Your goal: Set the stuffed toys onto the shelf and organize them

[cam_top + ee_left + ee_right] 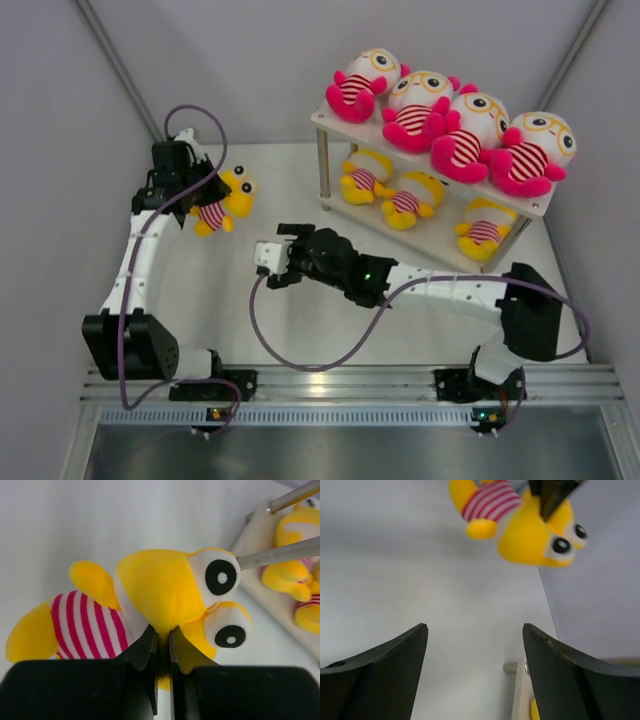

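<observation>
My left gripper point(207, 190) point(162, 632) is shut on a yellow stuffed toy point(226, 200) point(155, 585), pinching the fabric of its head at the far left of the table. The same toy point(530, 530) shows at the top of the right wrist view. It is clear of the table. The white shelf point(537, 208) stands at the back right. Several pink stuffed toys point(362, 85) sit in a row on its top tier. Three yellow ones point(410, 198) lie on the lower tier. My right gripper point(262, 262) point(475, 627) is open and empty mid-table.
A silver shelf leg point(280, 555) and the lower board point(250, 540) lie just right of the held toy's eyes. Grey walls close in on both sides. The right forearm point(440, 288) stretches across in front of the shelf. A purple cable point(330, 362) loops near the front rail.
</observation>
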